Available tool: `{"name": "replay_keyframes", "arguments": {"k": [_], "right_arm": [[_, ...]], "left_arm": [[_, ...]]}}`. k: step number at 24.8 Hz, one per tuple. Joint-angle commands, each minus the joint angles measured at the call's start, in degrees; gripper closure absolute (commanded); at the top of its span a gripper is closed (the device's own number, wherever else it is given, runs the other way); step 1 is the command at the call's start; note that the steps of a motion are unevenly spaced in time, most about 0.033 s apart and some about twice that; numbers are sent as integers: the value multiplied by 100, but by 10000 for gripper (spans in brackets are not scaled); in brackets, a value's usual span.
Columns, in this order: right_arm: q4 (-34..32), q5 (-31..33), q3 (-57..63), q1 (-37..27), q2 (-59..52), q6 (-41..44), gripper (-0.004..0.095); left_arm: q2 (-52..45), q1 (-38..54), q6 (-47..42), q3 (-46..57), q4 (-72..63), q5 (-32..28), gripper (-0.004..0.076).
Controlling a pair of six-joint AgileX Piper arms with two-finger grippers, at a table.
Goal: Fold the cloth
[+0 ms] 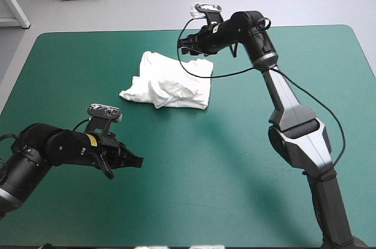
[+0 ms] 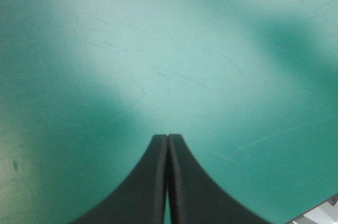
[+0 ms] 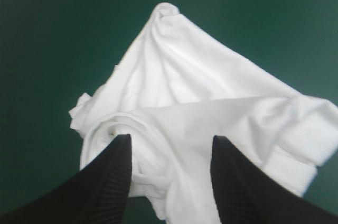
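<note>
The white T-shirt (image 1: 170,81) lies as a crumpled, loosely folded bundle on the teal-green cover, in the far middle of the table. My right gripper (image 1: 189,46) hovers over its far right corner with the fingers open. In the right wrist view the T-shirt (image 3: 200,102) fills the space ahead, and the right gripper (image 3: 171,147) stands open well above its folds, nothing pinched. My left gripper (image 1: 134,161) hangs high over the near left of the table, well away from the T-shirt. The left gripper (image 2: 168,138) is shut on nothing, with only bare cover ahead.
The table's far edge (image 1: 176,30) runs just behind the right gripper. The right arm (image 1: 294,120) stretches across the right side of the table. Bare teal-green cover (image 1: 200,172) extends between the left gripper and the T-shirt.
</note>
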Motion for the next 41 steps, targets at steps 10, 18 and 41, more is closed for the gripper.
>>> {"name": "replay_keyframes", "arguments": {"k": [10,18,41], "right_arm": [[113,-32,2310,-470,-995,-467,417],[81,-126,2342,-470,-548,-467,363],[-424,-26,2356,-513,-416,-532,921]], "left_arm": [[-110,-10,-37,-137,-118,-370,733],[-110,-10,-37,-137,-104,-370,733],[-110,-10,-37,-137,68,-597,733]]}}
